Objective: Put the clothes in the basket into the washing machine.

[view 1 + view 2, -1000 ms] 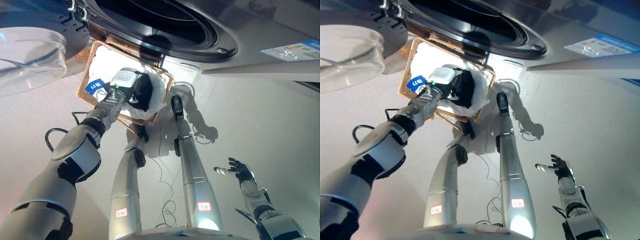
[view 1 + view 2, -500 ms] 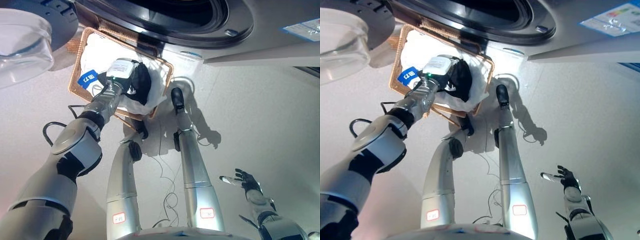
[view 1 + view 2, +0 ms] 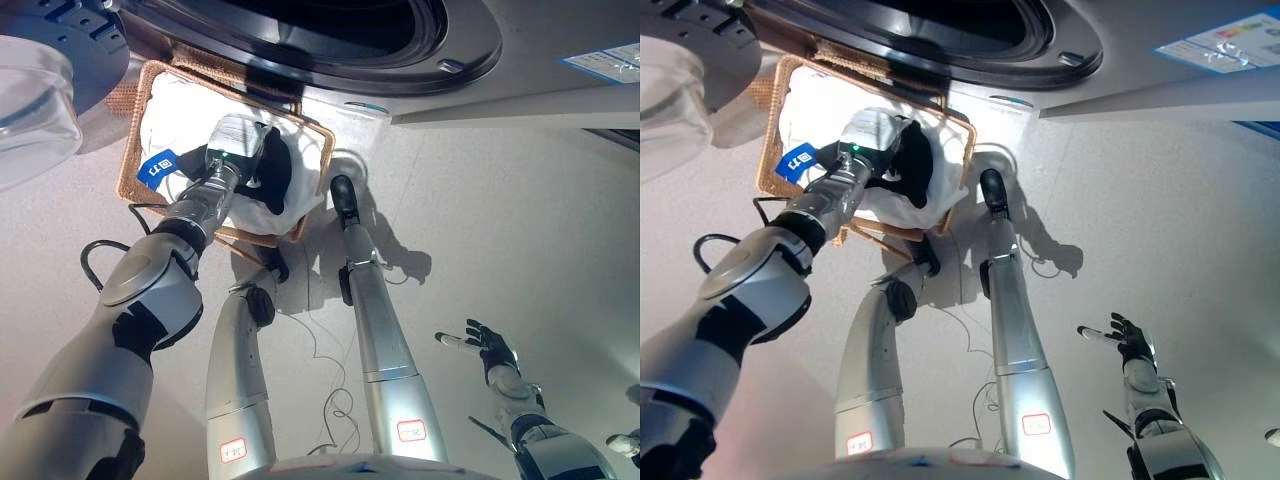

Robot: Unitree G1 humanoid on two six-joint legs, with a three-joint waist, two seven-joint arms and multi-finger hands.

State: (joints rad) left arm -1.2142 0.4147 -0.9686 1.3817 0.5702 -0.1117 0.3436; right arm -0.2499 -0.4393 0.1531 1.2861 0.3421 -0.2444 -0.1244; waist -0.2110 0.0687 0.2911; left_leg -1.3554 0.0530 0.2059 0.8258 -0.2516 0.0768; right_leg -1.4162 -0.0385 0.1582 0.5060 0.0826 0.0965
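A wicker basket stands on the floor below the washing machine's open drum. It holds white cloth and a black garment. My left hand reaches down into the basket and lies against the black garment; its dark shape merges with the cloth. My right hand hangs open at the lower right above the bare floor, far from the basket, holding nothing.
The machine's round glass door stands swung open at the upper left, over the basket's left end. A blue tag lies on the cloth in the basket. Pale floor stretches to the right of the basket.
The whole picture has shifted, so the camera moved. My left hand stays in the basket at the black garment. My right hand hangs much as before.
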